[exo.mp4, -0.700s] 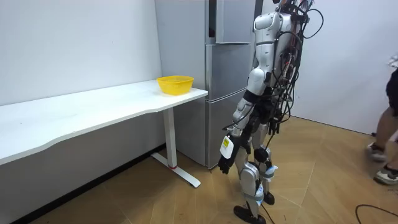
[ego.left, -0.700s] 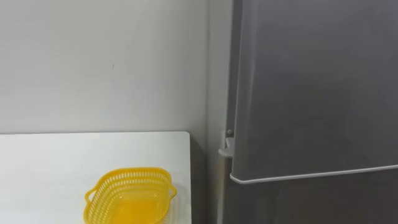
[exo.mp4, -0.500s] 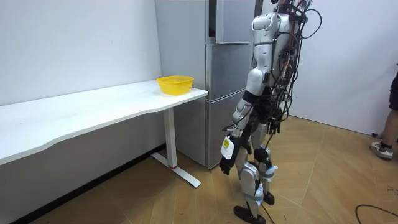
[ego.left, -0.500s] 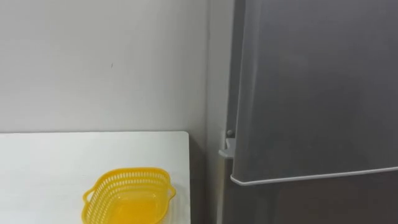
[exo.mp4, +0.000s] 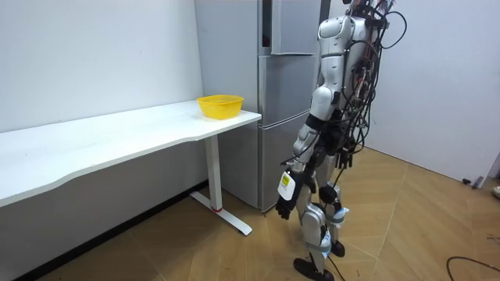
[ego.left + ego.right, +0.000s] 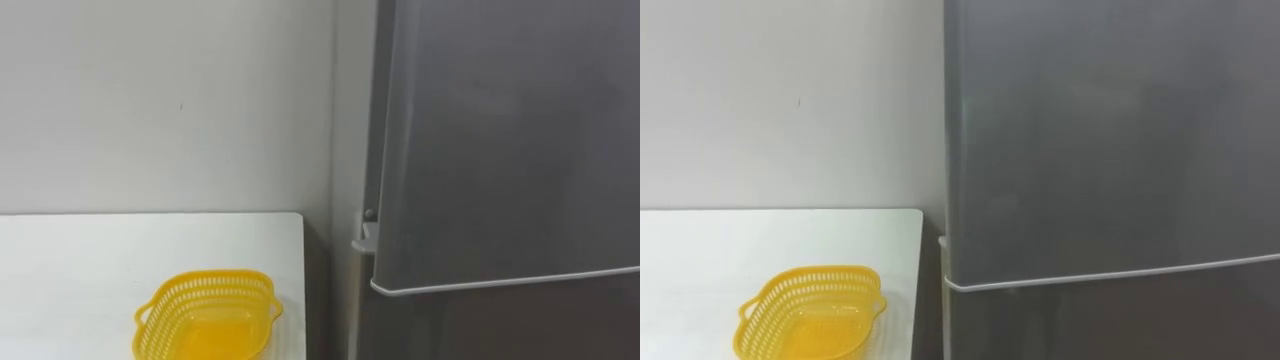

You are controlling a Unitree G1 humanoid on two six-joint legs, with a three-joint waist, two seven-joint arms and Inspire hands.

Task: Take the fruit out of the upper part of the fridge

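The grey fridge's upper door (image 6: pixel 500 150) stands ajar right in front of me, its lower edge showing as a pale line above the lower door (image 6: pixel 500 325). In the room view I stand upright facing the fridge (image 5: pixel 285 94), about an arm's length from it. My left hand (image 5: pixel 283 206) hangs low beside my thigh, fingers relaxed, holding nothing and well below the upper door (image 5: pixel 295 25).
A white table (image 6: pixel 90 250) runs along the wall to the left of the fridge, its end almost against the fridge side. An empty yellow mesh basket (image 6: pixel 208 316) sits near that end (image 5: pixel 219 105). Wooden floor lies behind me (image 5: pixel 406 226).
A person at the room view's right edge has walked out of the picture. I and the fridge door have not moved.
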